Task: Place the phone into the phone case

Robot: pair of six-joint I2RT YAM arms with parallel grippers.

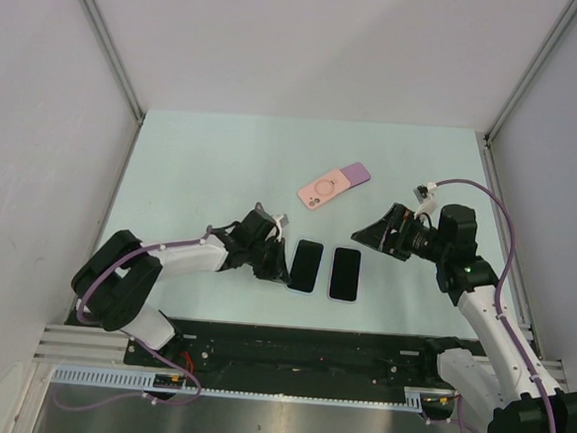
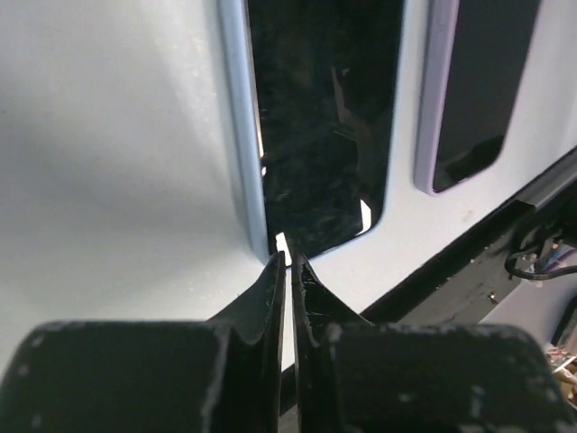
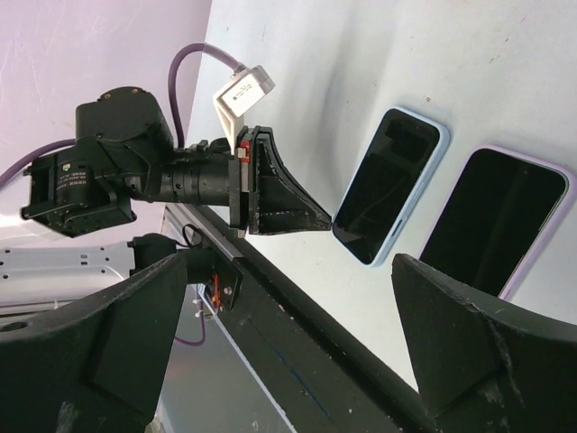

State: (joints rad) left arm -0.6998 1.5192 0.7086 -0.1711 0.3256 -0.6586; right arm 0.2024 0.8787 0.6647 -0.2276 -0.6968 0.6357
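A black phone in a light blue case (image 1: 306,265) lies screen up at the table's middle, with a black phone in a lilac case (image 1: 345,274) right beside it. My left gripper (image 1: 281,266) is shut, its tips at the near left corner of the blue-cased phone (image 2: 325,117); whether they touch it I cannot tell. In the left wrist view the fingertips (image 2: 278,271) meet with only a thin slit. My right gripper (image 1: 362,234) is open wide and empty, hovering right of the lilac phone (image 3: 496,221). A pink case (image 1: 325,189) lies farther back.
A lilac slab (image 1: 357,171) pokes out from under the pink case's far end. The black rail (image 1: 309,347) runs along the table's near edge. White walls close in the left, back and right sides.
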